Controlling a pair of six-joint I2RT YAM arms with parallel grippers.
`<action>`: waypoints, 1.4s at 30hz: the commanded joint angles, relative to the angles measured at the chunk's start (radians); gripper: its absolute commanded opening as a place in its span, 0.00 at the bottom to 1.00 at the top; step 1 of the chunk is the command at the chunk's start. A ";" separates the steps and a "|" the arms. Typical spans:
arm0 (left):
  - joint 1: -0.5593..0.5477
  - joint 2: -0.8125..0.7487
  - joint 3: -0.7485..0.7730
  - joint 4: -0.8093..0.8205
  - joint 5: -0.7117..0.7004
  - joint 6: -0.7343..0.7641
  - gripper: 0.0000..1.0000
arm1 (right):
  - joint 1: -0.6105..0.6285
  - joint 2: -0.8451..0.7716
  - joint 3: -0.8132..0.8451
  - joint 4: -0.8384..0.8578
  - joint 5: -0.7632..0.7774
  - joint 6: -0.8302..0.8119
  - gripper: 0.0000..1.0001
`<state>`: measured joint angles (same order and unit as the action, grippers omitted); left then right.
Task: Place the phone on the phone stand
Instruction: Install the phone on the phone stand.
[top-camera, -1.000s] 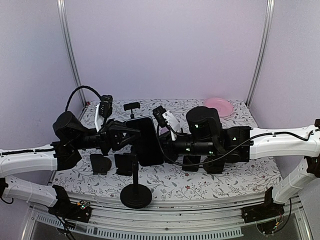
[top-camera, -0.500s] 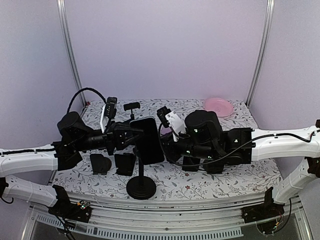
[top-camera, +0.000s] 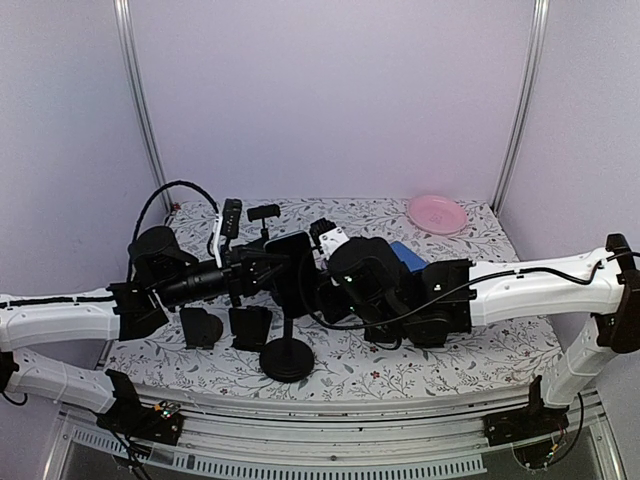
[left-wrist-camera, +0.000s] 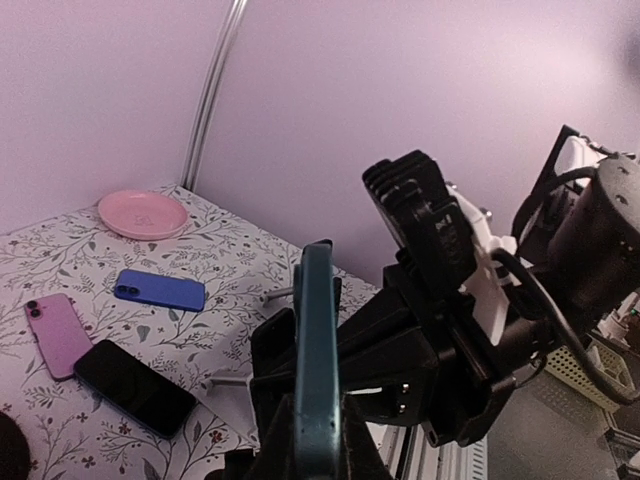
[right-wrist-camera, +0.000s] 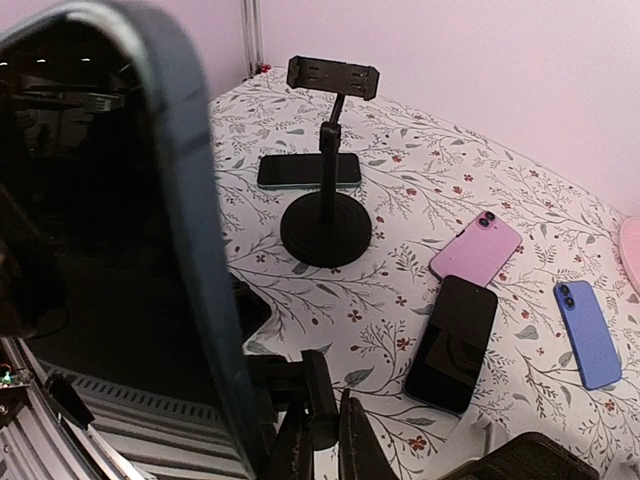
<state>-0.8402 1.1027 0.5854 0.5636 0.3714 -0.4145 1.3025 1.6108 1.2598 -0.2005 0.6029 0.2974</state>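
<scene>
- Two grippers meet over the middle of the table, both clenched.
- Left gripper (top-camera: 265, 268) pinches the phone (top-camera: 298, 265). In the left wrist view the phone rises edge-on from between the fingers.
- Right gripper (right-wrist-camera: 325, 440) is pressed shut just under the phone's lower corner, with a black bar crossing above its fingers. Cannot tell whether it grips the phone, the bar, or nothing.
- Phone is upright and off the table, between the two wrists. Its dark screen fills the left of the right wrist view.
- Stand (top-camera: 288, 358) has a round black base near the front edge of the table (top-camera: 450, 350). Its thin pole rises to the phone's underside.
- Whether the phone sits in the stand's clamp is hidden by the grippers.
- Left arm reaches in from the left and right arm from the right, both roughly level.
- Farther out, a spare stand (right-wrist-camera: 327, 215) is upright with its clamp on top. The far phone (right-wrist-camera: 300, 172) lies flat just behind its base.
- Pink phone (right-wrist-camera: 477, 248) and black phone (right-wrist-camera: 452, 340) lie just beside each other. Blue phone (right-wrist-camera: 587, 332) lies apart to their right.
- Pink plate (top-camera: 436, 213) sits at the table's far right corner.
</scene>
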 joint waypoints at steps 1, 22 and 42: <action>0.002 -0.015 -0.005 -0.103 -0.130 -0.013 0.00 | 0.044 0.045 0.079 -0.015 0.129 -0.040 0.02; -0.048 -0.084 -0.004 -0.382 -0.327 -0.025 0.00 | 0.050 0.073 0.110 0.005 -0.114 -0.042 0.02; -0.077 -0.142 -0.015 -0.476 -0.342 -0.028 0.00 | 0.050 0.045 0.110 0.031 -0.374 0.022 0.15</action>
<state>-0.9138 0.9356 0.5896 0.1970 0.0986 -0.4500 1.3140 1.6844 1.3304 -0.2508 0.4412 0.3294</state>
